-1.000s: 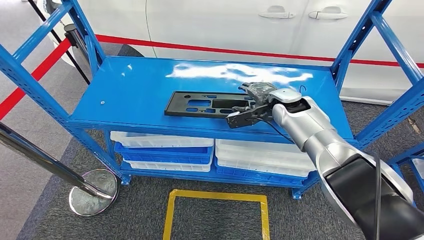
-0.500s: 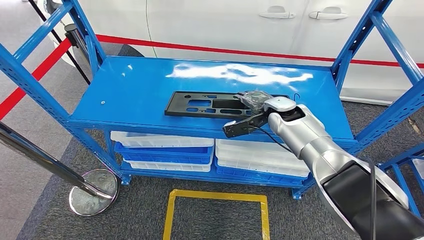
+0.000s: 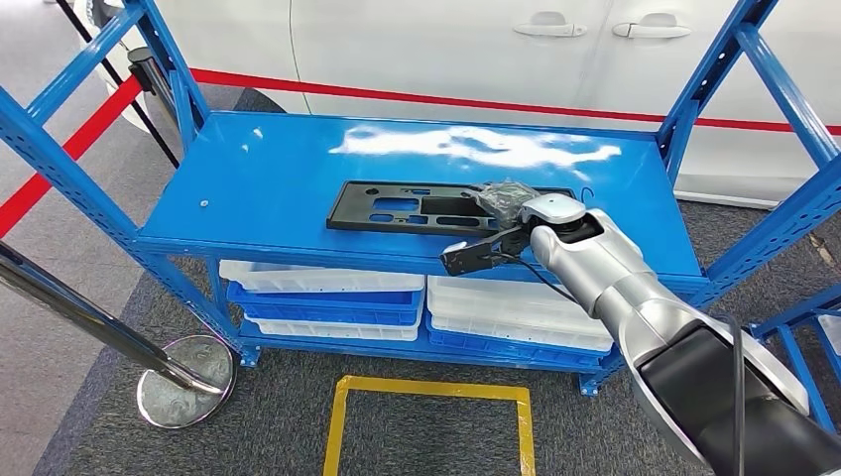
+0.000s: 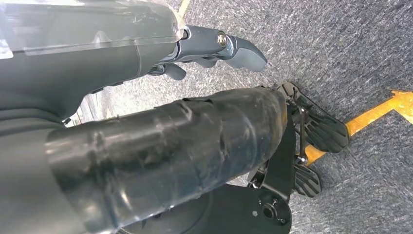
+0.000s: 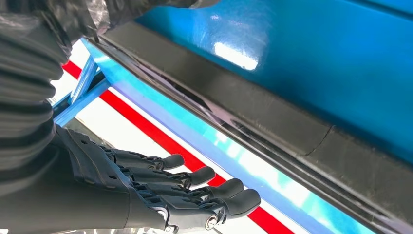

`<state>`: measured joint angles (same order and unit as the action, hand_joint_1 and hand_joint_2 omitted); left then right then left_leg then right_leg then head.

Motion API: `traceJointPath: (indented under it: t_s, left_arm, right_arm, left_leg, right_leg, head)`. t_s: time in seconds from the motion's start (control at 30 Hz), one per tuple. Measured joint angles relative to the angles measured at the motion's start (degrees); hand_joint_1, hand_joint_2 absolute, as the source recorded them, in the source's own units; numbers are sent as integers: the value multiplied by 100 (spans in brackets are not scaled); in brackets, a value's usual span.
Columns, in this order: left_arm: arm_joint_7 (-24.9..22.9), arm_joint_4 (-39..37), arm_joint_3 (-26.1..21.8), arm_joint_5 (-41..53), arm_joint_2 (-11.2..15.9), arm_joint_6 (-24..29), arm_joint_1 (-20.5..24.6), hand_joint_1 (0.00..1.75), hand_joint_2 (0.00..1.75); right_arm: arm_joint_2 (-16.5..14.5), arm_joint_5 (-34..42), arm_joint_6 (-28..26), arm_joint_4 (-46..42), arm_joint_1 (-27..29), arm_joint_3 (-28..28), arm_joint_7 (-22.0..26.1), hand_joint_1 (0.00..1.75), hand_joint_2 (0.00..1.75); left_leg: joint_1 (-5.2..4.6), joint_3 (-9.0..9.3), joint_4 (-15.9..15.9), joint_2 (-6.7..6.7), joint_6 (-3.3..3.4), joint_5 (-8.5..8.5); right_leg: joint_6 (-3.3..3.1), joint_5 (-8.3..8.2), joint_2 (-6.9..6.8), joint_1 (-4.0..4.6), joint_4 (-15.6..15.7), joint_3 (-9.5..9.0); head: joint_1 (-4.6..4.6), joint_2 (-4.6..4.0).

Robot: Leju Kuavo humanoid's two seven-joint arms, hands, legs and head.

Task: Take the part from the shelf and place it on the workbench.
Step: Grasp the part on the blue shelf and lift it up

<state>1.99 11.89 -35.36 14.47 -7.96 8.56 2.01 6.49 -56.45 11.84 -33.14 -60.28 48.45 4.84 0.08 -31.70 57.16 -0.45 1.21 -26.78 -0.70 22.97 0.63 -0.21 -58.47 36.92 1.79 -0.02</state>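
Part (image 3: 436, 207): lying flat on shelf (image 3: 258, 188), long axis running side to side. Right hand (image 3: 506, 201): hovering over part's right end, fingers extended, holding nothing. Left hand (image 4: 214, 48): hanging low, fingers extended, empty.

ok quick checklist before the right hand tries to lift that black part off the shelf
1. Black part lying flat on the blue shelf: ok.
2. Right hand at the part's right end: ok.
3. Fingers closed on the part: not ok; in the right wrist view they are stretched out, holding nothing.
4. Hand touching the part: cannot tell.
5. Shelf top around the part bare of other things: ok.
6. Left hand out of the way: ok, hanging over the floor.
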Motion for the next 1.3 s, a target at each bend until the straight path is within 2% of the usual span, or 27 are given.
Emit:
traceJointPath:
  t_s: [0.53, 0.67, 0.73, 0.8, 0.87, 1.3]
  left_arm:
    - [2, -1, -9, 108, -113, 7, 1, 0, 0]
    - [2, -1, -19, 119, -131, 8, 2, 0, 0]
    - [2, -1, -31, 140, -137, 8, 2, 0, 0]
    - [-1, -1, -44, 161, -146, 8, 2, 0, 0]
    - [-8, -1, -56, 172, -158, 8, 4, 0, 0]
    - [-111, -1, -88, 347, -245, 2, 12, 0, 0]
  right_arm:
    - [2, -1, -244, -1, 197, 51, -118, 0, 175]
    - [2, -3, -264, -2, 225, 51, -119, 0, 0]
    - [3, -13, -294, -13, 238, 51, -120, 0, 87]
    - [4, -30, -351, -44, 259, 51, -126, 86, 175]
    - [5, -51, -406, -84, 284, 51, -157, 174, 175]
    - [223, -203, -797, -520, 586, 51, -312, 175, 175]
  left_leg:
    - [0, 0, 0, 0, 0, 0]
    - [0, 0, 0, 0, 0, 0]
    - [0, 0, 0, 0, 0, 0]
    - [0, 1, 0, 0, 0, 0]
    - [0, 1, 0, 0, 0, 0]
    - [-1, 2, 1, 0, -1, -4]
  right_leg:
    - [0, 0, 0, 0, 1, 0]
    - [0, 0, 0, 0, 1, 0]
    - [0, 0, 0, 0, 1, 0]
    - [0, 0, 1, 0, 1, 0]
    - [0, 0, 1, 0, 1, 0]
    - [1, 0, 1, -1, 2, 0]
  head:
    - [0, 0]
    - [0, 0]
    - [0, 0]
    - [0, 0]
    - [0, 0]
    - [0, 0]
